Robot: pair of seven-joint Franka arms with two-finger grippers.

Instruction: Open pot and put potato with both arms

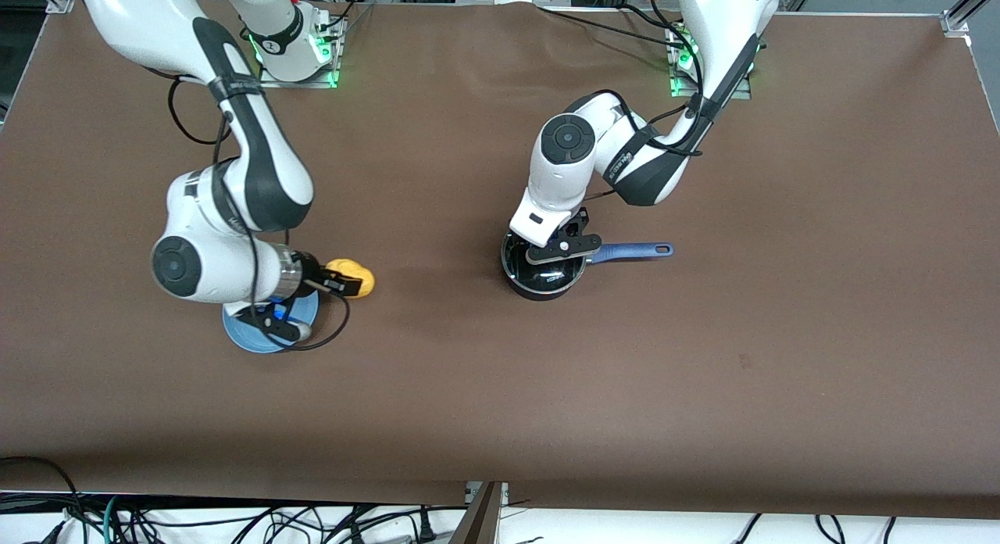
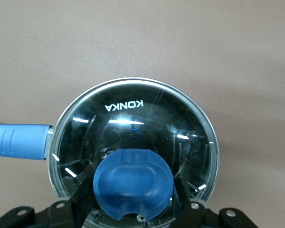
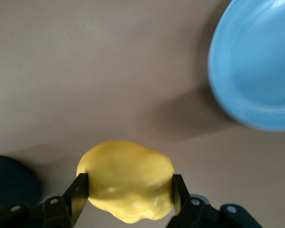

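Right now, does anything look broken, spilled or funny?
Nothing stands out. The right gripper holds the potato in the air beside the blue plate. The left gripper sits around the lid's knob on the pot, lid straight.

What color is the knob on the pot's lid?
Blue. The knob shows best in the left wrist view.

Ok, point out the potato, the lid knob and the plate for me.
potato (image 3: 126, 180): right wrist view, middle of its yellow body, held in the right pincer.
lid knob (image 2: 133, 183): left wrist view, centre of the blue top.
plate (image 3: 256, 66): right wrist view, bare blue inner surface.
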